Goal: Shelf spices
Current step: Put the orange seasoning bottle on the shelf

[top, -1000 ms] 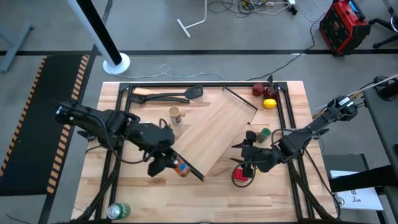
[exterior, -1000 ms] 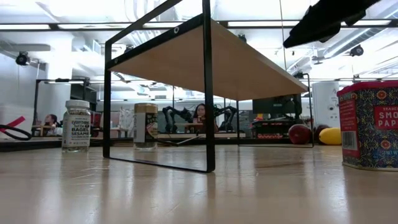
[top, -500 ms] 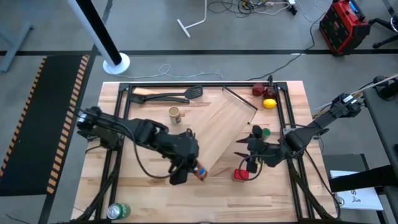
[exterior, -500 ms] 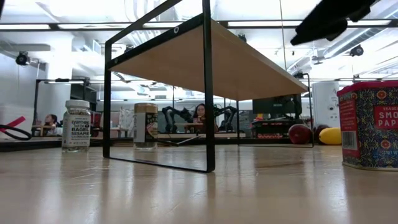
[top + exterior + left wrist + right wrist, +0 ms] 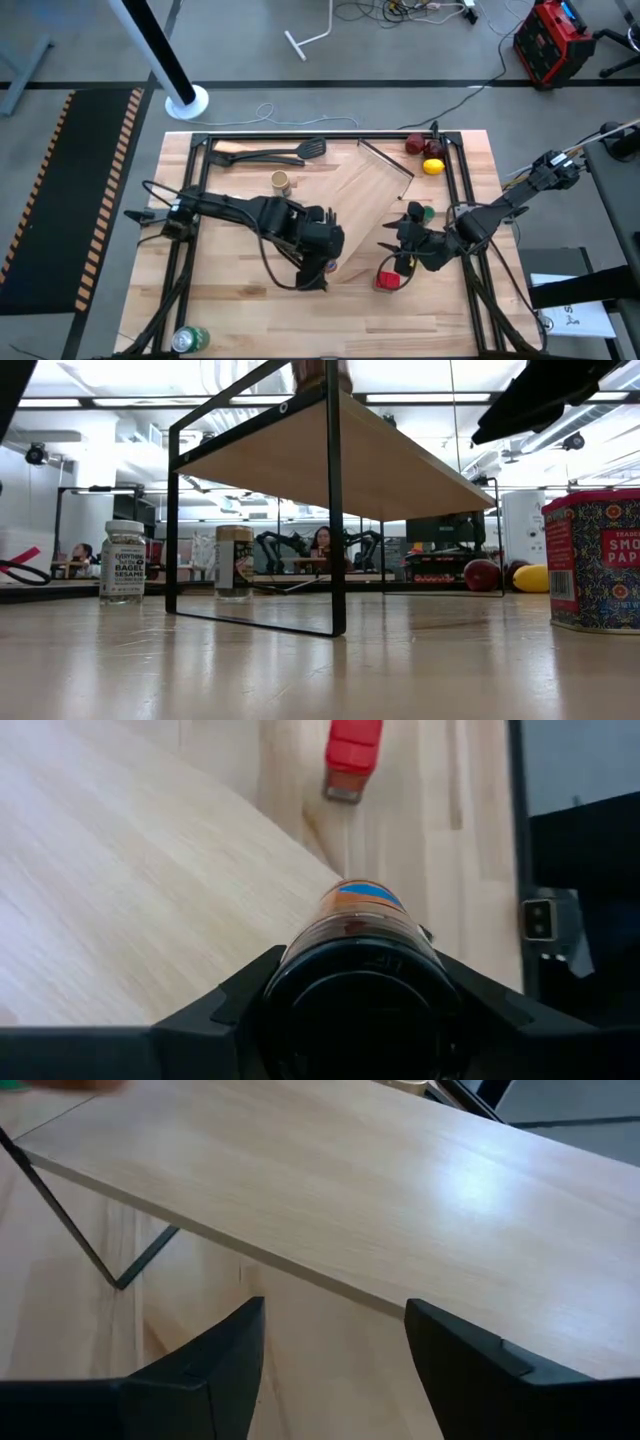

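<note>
1. The left gripper (image 5: 350, 1010) had its fingers clamped round a black-capped jar (image 5: 352, 935), held just over the shelf (image 5: 362, 205) edge, probably so it could be set down there.
2. The right gripper (image 5: 335, 1355), fingers wide and empty, hovered beside the shelf, the red tin (image 5: 388, 281) just beneath.
3. Beyond the pale bench (image 5: 230, 290) lay a grey floor (image 5: 420, 80).

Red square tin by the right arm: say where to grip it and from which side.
Grip the red square tin across two opposite flat walls, near the top, coming straight down. It stands upright on the table beside the shelf, and the open right gripper hovers close above, so sideways approaches look crowded.
</note>
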You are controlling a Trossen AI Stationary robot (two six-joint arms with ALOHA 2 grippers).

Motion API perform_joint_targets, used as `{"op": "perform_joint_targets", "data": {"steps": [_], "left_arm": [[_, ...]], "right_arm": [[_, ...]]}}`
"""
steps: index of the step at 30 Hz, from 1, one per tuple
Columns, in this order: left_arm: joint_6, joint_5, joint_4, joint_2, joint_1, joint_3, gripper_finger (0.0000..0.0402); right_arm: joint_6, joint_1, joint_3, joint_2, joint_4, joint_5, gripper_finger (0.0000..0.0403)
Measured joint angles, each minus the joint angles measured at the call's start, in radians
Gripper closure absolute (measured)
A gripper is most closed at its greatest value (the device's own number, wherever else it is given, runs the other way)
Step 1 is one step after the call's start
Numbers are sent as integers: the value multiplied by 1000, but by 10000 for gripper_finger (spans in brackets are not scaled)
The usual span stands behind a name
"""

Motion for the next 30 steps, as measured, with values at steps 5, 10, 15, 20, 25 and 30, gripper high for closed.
{"op": "perform_joint_targets", "data": {"steps": [5, 10, 15, 20, 25, 30], "left_arm": [[-12, -10, -23, -3, 14, -46, 209], [-3, -27, -27, -4, 17, -46, 208], [31, -28, -27, -4, 20, -49, 208], [56, -55, -26, -4, 20, -62, 205], [77, -55, -22, -4, 19, -96, 196], [130, -55, -7, -3, 19, -128, 165]], "right_arm": [[0, 2, -2, 1, 0, 0, 191], [0, 2, -2, 1, 0, 0, 189], [0, 2, -2, 1, 1, 0, 180], [2, 2, -2, 1, 1, 0, 177], [2, 2, -2, 1, 2, 0, 183], [1, 2, -2, 1, 2, 0, 187]]}}
